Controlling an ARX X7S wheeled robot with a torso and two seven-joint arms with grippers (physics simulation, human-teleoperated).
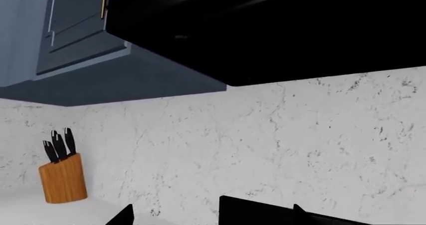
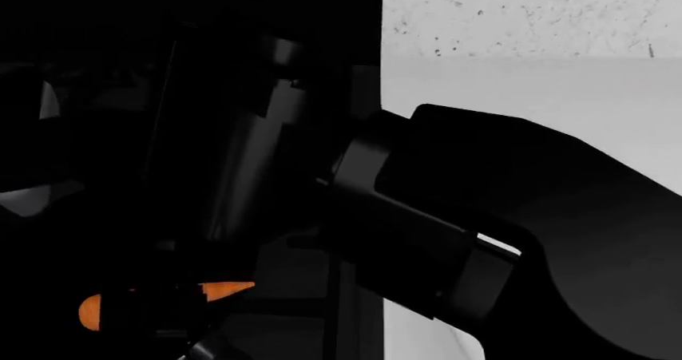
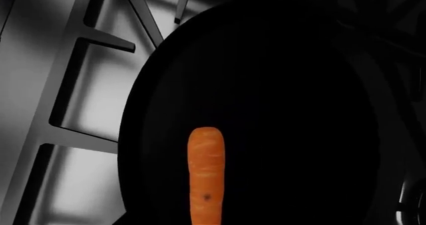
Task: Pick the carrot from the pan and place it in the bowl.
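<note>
In the head view, nearest the robot, the carrot [image 2: 160,306] shows as two orange patches low at the left, partly hidden by dark parts of the right arm [image 2: 448,240], which crosses most of that picture. The right wrist view looks down on the carrot [image 3: 205,175] lying inside the pan [image 3: 280,85], its blunt end toward the pan's middle and its other end cut off at the picture's edge. The pan sits on the black stove grates [image 3: 73,85]. No fingers show around the carrot in that view, so I cannot tell whether the right jaws are spread or pressed together, nor whether they touch it. The tips of the left jaws show, spread apart, at the bottom edge of the left wrist view, which faces far across the desk [image 1: 40,207] toward a knife block [image 1: 63,182] standing against the speckled wall [image 1: 266,145], with blue cabinets [image 1: 80,40] and a black hood [image 1: 280,30] above. The bowl appears in no picture. Judging from this, the task is at its start: the carrot rests in the pan, ungrasped as far as can be seen, and the lift, the carry and the drop into the bowl all remain.
</note>
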